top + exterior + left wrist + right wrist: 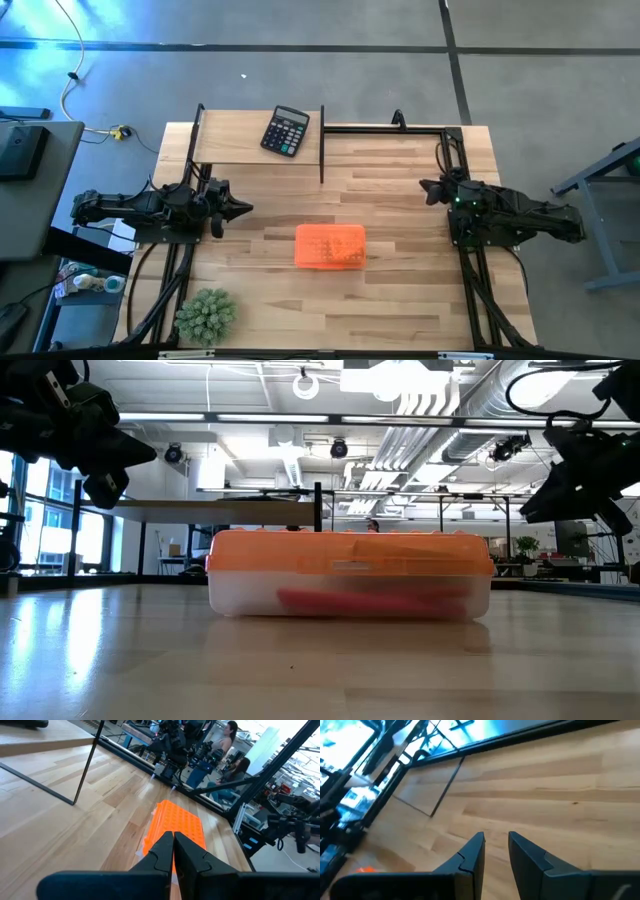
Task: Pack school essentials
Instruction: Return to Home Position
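Left gripper (238,208) fingers pressed together, empty, at bench (400,300) left side | right gripper (428,188) narrowly parted, empty, at right side | orange-lidded box (330,245) lid down, mid-bench between them | I judge packing done, homing in hand | next: I park both arms clear.

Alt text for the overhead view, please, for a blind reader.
An orange-lidded box sits centred on a wooden table, the left hand and right hand parked clear of it at either side. A black calculator lies at the top edge, a spiky green plant bottom left.
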